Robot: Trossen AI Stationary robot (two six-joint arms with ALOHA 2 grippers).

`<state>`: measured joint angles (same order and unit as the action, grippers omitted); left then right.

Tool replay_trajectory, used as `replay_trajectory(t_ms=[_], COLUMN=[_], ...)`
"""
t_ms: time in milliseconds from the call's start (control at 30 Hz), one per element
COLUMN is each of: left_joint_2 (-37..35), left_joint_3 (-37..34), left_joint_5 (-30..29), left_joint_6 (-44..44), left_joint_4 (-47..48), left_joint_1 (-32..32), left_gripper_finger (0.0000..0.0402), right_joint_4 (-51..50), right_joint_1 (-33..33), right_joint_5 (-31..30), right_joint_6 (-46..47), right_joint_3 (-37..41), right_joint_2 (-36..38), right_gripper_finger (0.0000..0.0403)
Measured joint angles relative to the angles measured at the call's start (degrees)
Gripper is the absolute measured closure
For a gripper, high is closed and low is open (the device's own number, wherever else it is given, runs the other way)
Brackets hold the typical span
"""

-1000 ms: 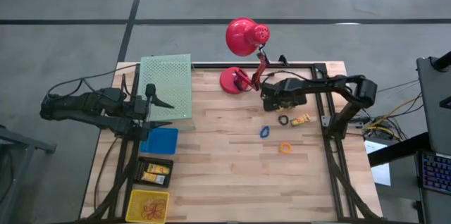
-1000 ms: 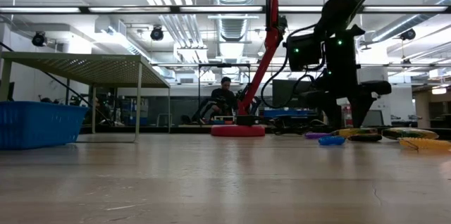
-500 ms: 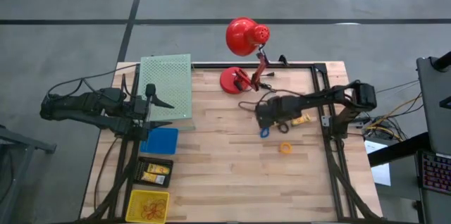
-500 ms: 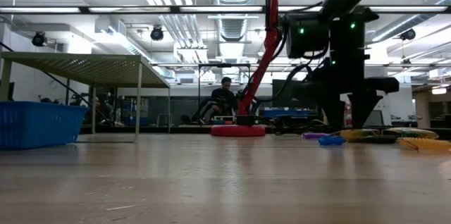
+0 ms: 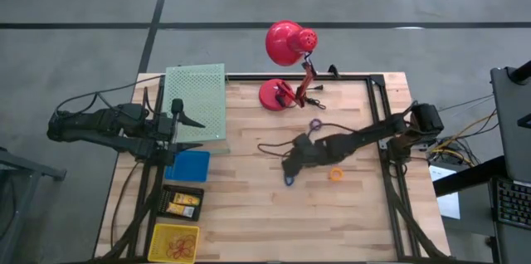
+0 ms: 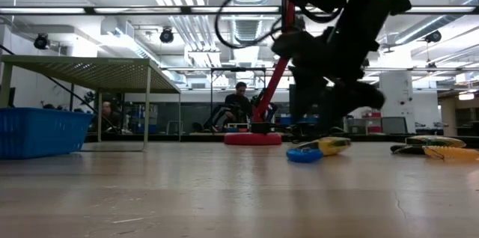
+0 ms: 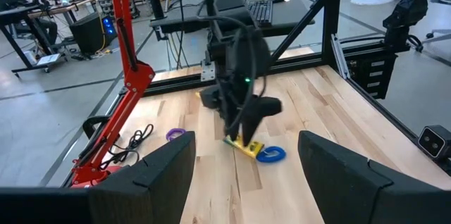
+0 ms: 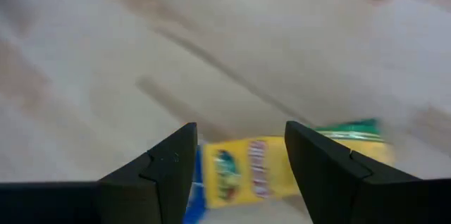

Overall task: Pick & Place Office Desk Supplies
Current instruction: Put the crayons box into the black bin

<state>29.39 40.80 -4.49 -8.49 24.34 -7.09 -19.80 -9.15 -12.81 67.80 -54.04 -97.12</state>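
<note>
We see the right gripper (image 7: 239,136) low over the table, jaws apart astride one yellow piece (image 8: 282,164), one blue ring (image 7: 270,155) touching it. Purple ring (image 7: 175,134) nearer the lamp (image 5: 286,56). Left gripper (image 5: 178,123) waits, jaws apart.

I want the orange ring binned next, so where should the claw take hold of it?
Pinch the rim of the orange ring on one side, coming straight down from above: it lies flat on the table, hole facing up.

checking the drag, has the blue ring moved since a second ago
Yes. In the high view the blue ring has slid away from the red lamp base, toward the table's left and near side, along with the right gripper.
</note>
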Motion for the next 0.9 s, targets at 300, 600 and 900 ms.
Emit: replay_trajectory(t_ms=[300, 600, 900], left_joint_2=[0.0, 0.0, 0.0], left_joint_3=[0.0, 0.0, 0.0], left_joint_5=[0.0, 0.0, 0.0], left_joint_6=[0.0, 0.0, 0.0], left_joint_4=[0.0, 0.4, 1.8], left_joint_1=[0.0, 0.0, 0.0], left_gripper_finger=[0.0145, 0.0145, 0.0145], right_joint_4=[4.4, -13.5, -24.6], right_joint_1=[-1.8, -1.9, -1.9], right_joint_5=[-0.4, -0.7, -0.8], right_joint_6=[-12.4, -44.0, -64.3], right_joint_3=[-2.8, -10.0, -15.7], right_joint_2=[-2.1, 3.3, 3.5], right_gripper_finger=[0.0191, 0.0191, 0.0191])
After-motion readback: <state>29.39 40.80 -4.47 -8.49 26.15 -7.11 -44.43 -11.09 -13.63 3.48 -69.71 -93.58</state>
